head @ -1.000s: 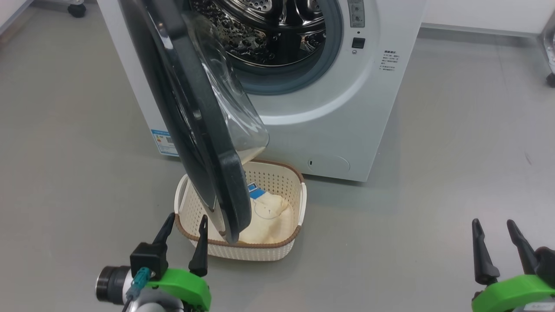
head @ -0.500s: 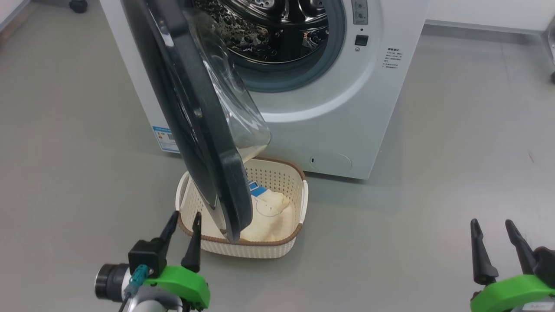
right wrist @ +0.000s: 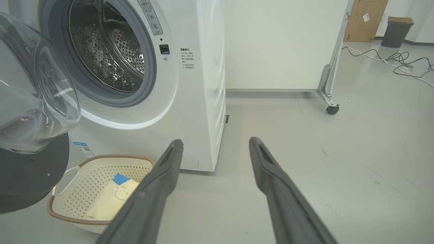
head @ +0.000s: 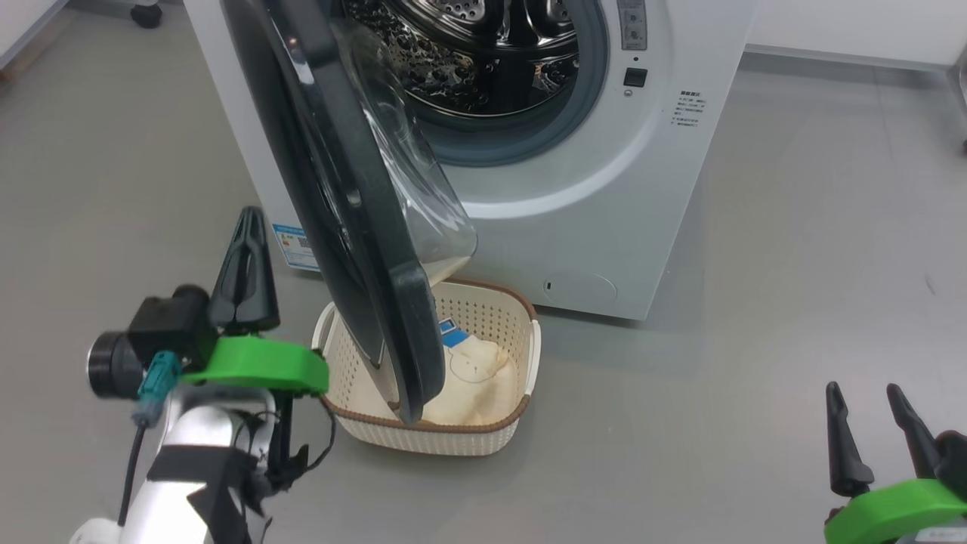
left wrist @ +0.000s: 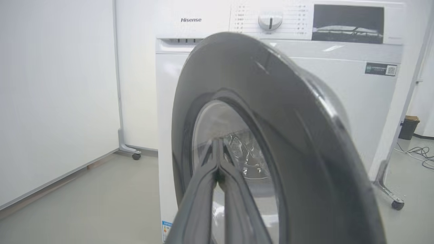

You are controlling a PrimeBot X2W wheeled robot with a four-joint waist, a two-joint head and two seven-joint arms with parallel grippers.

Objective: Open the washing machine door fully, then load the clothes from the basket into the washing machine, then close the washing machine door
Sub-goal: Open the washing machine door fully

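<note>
Raised a little higher, the left gripper now points forward, about level, next to the outer face of the washing machine door. Its two dark fingers have snapped together on nothing. The right gripper stays low at the right over the bare floor, fingers spread wide and empty. The door hangs roughly half open from its hinge on the left of the washing machine, its free edge reaching out over the basket just in front. It screens part of the clothes, a cream-yellow bundle with a blue patch lying inside. The steel drum gapes behind the door. The left wrist view has the closed fingers aimed at the door's glass centre; whether the tips touch it cannot be told. Opening the door fully appears to be the step in hand, and no clothes can be lifted cleanly until the door clears the basket. A push on the outer face would only swing it shut. The closed fingers would do better hooking around the free rim, or reaching the inner side, then sweeping left in an arc about the hinge. The move should be slow and keep clear of the bulging glass and the basket rim.
</note>
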